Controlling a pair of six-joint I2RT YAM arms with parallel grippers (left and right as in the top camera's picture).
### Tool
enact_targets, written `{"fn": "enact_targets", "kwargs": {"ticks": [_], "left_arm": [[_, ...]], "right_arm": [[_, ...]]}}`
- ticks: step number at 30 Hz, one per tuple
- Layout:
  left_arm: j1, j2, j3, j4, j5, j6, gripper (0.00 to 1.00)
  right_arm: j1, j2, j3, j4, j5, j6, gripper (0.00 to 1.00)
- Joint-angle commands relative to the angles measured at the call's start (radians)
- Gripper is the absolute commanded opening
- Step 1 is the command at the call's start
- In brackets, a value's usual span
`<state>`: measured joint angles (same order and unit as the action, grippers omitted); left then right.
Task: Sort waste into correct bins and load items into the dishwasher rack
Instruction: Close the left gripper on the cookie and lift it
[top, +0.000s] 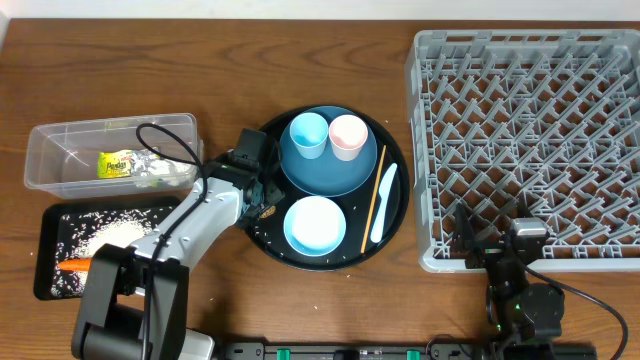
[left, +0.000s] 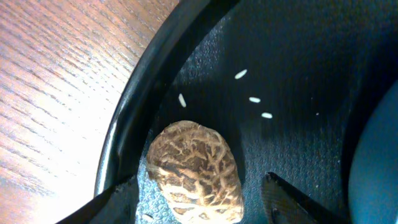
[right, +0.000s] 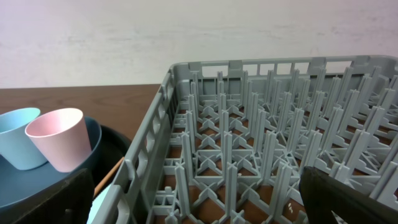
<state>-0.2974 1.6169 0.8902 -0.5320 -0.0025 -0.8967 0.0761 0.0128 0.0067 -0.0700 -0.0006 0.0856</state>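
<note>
Overhead: the left end effector (top: 263, 200) hangs over the left rim of the round black tray (top: 400, 215), with the small brown biscuit (top: 268, 211) right under its tip. The light-blue bowl (top: 315, 225) sits just to its right and the dark-blue plate (top: 325, 165) just beyond it. Behind it, toward the arm's base, lies the shallow black tray (top: 50, 225); the clear tub (top: 60, 140) is just beyond it. If the biscuit breaks or slips on the way to either bin, crumbs would land on the counter (top: 200, 60).

Left wrist: the jaws stand apart, one finger (left: 118, 202) on each side of the biscuit (left: 196, 171), not clamped on it. The biscuit lies close against the tray's raised rim (left: 143, 93), on the left finger's side. That finger could catch the rim as it closes, pushing the biscuit away or tilting the tray. A hard squeeze may crumble it. Loose rice grains (left: 240, 74) ahead of the fingers would be left behind by this grasp.

Right wrist: the right end effector (right: 199, 199) is wide open and empty, low in front of the dishwasher rack (right: 261, 143), with the pale-pink cup (right: 59, 137) and light-blue cup (right: 15, 140) to its left. Reaching for them now risks crossing the left arm over the round tray.
</note>
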Motion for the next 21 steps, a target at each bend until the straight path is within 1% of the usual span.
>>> {"fn": "enact_targets", "kwargs": {"ticks": [1, 21], "left_arm": [[-0.003, 0.012, -0.01, -0.01, -0.005, -0.007, 0.68], [-0.003, 0.033, -0.01, -0.008, -0.005, -0.007, 0.68]], "right_arm": [[-0.017, 0.0, -0.001, -0.005, 0.008, -0.012, 0.99], [-0.017, 0.0, -0.001, -0.005, 0.008, -0.012, 0.99]]}}
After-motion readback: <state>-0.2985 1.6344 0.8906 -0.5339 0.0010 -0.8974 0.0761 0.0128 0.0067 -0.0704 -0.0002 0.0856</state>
